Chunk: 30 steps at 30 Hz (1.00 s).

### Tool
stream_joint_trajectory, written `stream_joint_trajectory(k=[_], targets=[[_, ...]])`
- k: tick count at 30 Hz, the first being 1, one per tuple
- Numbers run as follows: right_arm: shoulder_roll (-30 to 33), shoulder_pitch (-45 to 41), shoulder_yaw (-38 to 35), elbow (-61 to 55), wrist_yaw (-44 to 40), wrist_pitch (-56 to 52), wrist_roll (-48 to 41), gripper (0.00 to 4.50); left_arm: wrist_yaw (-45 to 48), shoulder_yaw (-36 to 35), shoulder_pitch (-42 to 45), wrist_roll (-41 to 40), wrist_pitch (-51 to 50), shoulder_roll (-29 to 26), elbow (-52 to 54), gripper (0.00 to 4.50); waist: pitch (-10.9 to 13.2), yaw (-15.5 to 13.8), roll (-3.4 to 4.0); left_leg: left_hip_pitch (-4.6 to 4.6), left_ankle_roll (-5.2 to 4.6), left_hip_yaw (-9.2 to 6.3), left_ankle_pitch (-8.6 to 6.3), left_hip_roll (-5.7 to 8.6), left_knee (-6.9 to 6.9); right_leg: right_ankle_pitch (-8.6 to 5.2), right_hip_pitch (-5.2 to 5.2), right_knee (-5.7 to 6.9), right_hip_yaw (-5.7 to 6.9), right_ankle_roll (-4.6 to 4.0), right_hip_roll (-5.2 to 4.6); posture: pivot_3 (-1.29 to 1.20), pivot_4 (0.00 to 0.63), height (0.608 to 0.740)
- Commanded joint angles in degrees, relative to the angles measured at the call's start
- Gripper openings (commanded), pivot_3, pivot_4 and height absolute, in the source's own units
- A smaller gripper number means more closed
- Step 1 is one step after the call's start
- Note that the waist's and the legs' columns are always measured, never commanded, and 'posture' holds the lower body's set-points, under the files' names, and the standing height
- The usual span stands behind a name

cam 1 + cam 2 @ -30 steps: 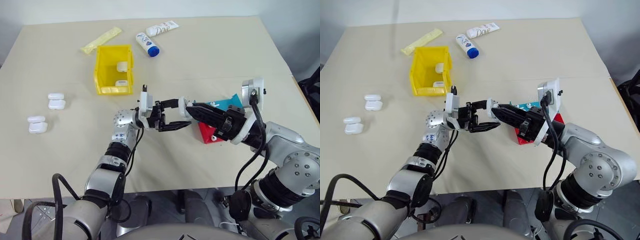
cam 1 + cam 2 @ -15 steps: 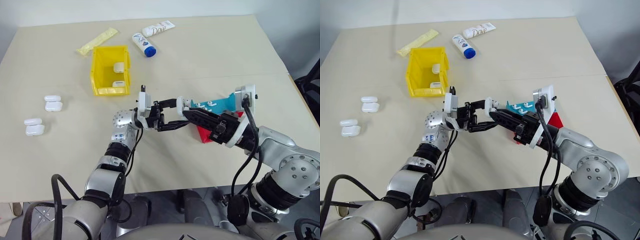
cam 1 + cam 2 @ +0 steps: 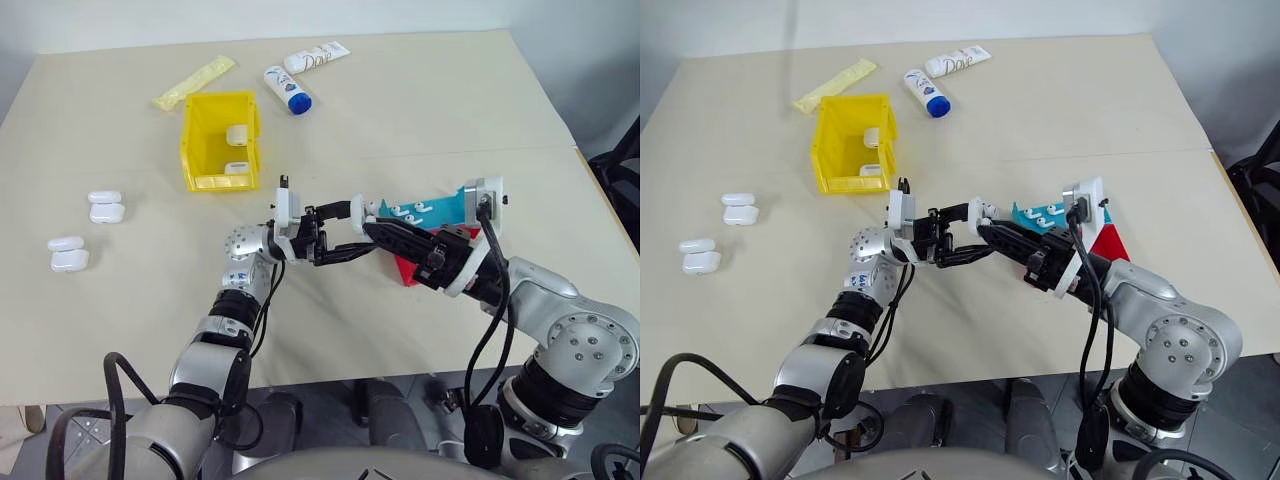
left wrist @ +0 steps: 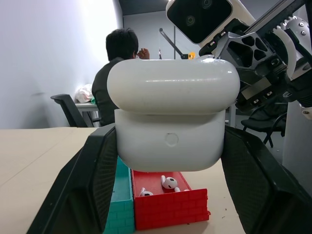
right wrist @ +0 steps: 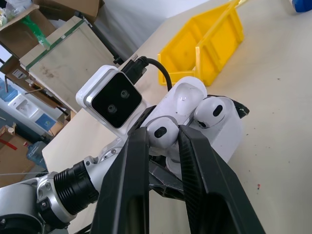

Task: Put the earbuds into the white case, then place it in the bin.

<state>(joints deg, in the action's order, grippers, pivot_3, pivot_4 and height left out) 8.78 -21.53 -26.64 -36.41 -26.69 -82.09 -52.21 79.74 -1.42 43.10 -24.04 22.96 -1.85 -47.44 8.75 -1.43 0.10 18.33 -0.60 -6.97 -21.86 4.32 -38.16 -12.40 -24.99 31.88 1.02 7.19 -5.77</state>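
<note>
White case [image 4: 170,122]: clamped between the fingers of the left gripper [image 3: 340,248], held up over the table [image 3: 120,320] near the middle, lid tipped open, one earbud [image 5: 213,112] already seated.
Yellow bin [image 3: 222,140]: far left of the grippers, well apart, with two cases already inside; this one goes there after the lid is shut.
Second earbud [image 5: 162,132]: pinched by its head in the right gripper [image 5: 163,139], right at the case's open mouth.
Step in hand: seating that bud in the empty socket.
Doing it well: probably line the stem up with the socket, ease it in, and let go only once it sits flush; keep the left grip steady.
Red tray [image 4: 168,202]: right of centre on the table, spare buds inside.
</note>
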Motion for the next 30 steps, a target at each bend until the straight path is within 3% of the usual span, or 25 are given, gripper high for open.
stream_joint_trajectory(k=[1, 12, 30], targets=[[2.42, 1.86, -1.15, 4.78, 7.23, -1.34, 4.24, 0.5, 1.35, -1.12, 1.23, -2.56, 2.47, 1.5, 6.26, 2.79, 0.0, -0.01, 0.0, 0.0, 0.0, 0.0, 0.0, 0.0, 0.0, 0.0, 0.0, 0.0, 0.0, 0.0, 0.0, 0.0, 0.15, 0.74], [8.54, 3.14, 2.68, 7.2, 7.79, -1.55, 4.73, 0.5, 1.12, -1.63, 1.17, -2.28, 3.16, 1.67, 6.74, 2.79, -0.01, -0.05, -0.01, 0.0, 0.0, 0.01, 0.0, 0.0, 0.0, 0.0, 0.0, 0.0, 0.0, 0.0, 0.0, 0.0, 0.15, 0.74], [21.4, 0.98, 9.38, 12.98, 4.34, 7.26, 0.58, 0.5, 0.9, -1.8, 0.78, -1.81, 2.72, 1.69, 7.0, 2.79, -0.04, -0.12, -0.07, 0.01, -0.02, 0.04, 0.01, -0.01, -0.01, 0.0, 0.02, -0.03, 0.0, 0.0, -0.03, 0.0, 0.15, 0.74]])
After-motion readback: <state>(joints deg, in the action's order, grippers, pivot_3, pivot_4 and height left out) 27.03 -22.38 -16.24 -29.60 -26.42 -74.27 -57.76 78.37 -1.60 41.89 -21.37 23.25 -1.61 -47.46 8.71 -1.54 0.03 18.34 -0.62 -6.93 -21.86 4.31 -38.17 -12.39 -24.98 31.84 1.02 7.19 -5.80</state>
